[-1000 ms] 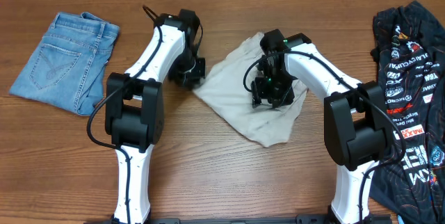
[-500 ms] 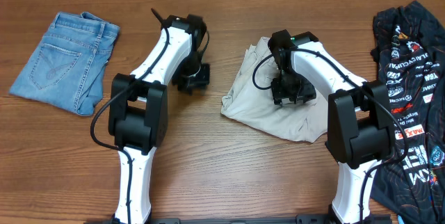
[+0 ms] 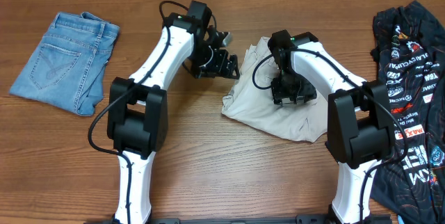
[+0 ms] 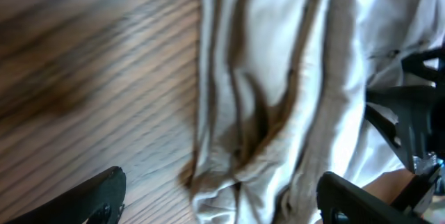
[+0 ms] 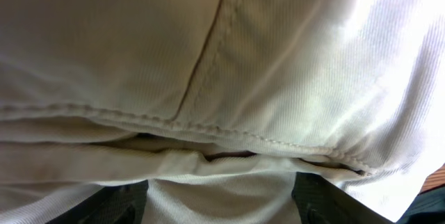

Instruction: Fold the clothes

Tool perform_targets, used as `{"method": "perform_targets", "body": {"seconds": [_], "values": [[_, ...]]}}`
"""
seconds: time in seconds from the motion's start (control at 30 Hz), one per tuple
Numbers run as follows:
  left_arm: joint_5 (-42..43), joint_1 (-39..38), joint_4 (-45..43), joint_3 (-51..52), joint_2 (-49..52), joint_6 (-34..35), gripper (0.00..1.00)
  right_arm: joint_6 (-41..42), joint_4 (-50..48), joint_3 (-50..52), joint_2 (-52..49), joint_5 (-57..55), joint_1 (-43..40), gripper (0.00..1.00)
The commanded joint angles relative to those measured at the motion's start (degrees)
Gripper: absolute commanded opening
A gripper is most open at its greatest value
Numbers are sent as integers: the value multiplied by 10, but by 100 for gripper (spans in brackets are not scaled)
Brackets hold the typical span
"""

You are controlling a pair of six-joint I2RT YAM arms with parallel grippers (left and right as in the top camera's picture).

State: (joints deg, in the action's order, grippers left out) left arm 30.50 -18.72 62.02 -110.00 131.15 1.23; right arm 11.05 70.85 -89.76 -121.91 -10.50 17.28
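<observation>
crumpled beige shorts (image 3: 264, 113), left pincer (image 3: 228, 64) spread

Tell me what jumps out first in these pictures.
Crumpled beige shorts lie mid-table, the right gripper down on them and the left gripper open at their left edge. Folded denim shorts lie far left; a black printed jersey lies far right.

Only print you'll see is on the black logo-printed jersey (image 3: 410, 78), right edge of the overhead view: rows of white, red and blue sponsor-style logos, too small and skewed to read. Wrist views: nothing legible.
</observation>
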Motion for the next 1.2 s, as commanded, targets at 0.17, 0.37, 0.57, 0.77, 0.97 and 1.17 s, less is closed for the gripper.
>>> {"method": "perform_targets", "body": {"seconds": [0.17,0.37,0.57,0.77,0.97,1.17], "values": [[26,-30,-21,0,0,-28,91,12,-16,6,-13,5,-6,75],[54,-39,-30,0,30,-23,91,12,-17,6,-13,5,-6,75],[54,-52,-38,0,54,-8,90,12,-18,5,-12,12,-7,75],[73,-60,-39,0,91,11,87,10,-16,-14,7,16,-7,77],[146,-57,-47,0,94,0,53,9,-2,-37,27,16,-7,77],[108,-63,-47,0,94,13,4,9,4,-38,65,16,-8,77]]}}
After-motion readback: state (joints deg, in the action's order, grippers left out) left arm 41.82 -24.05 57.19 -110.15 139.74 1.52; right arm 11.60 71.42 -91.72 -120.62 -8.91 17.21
